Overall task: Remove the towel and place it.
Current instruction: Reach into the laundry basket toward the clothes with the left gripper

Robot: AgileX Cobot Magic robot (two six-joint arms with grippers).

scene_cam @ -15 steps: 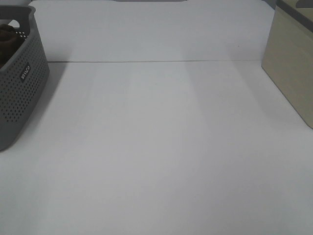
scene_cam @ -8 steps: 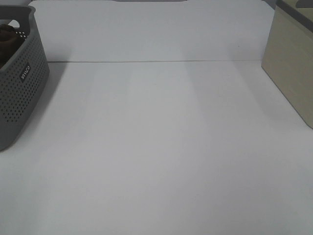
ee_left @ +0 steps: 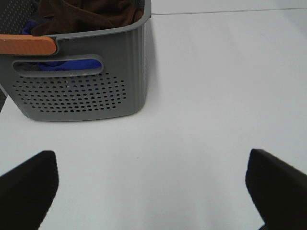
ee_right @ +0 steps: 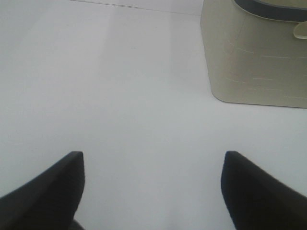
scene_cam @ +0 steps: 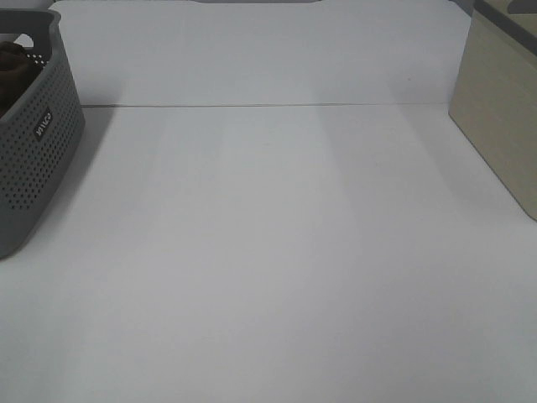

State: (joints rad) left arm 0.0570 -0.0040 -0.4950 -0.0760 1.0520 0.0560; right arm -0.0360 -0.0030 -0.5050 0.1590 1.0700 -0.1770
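Observation:
The dark brown towel (ee_left: 88,14) lies bunched inside the grey perforated basket (ee_left: 81,93), over something blue that shows through the handle slot. In the exterior high view only a small piece of the towel (scene_cam: 10,60) shows above the basket (scene_cam: 33,159) at the far left. My left gripper (ee_left: 151,184) is open above bare table, a short way in front of the basket, with nothing between its fingers. Over the white table near a beige bin, my right gripper (ee_right: 151,184) is open too and holds nothing. Neither gripper shows in the exterior high view.
A beige bin (scene_cam: 503,109) stands at the right edge of the table, seen close in the right wrist view as the beige bin (ee_right: 254,57). An orange strip (ee_left: 26,44) lies along the basket's rim. The white table (scene_cam: 277,252) spreads between basket and bin.

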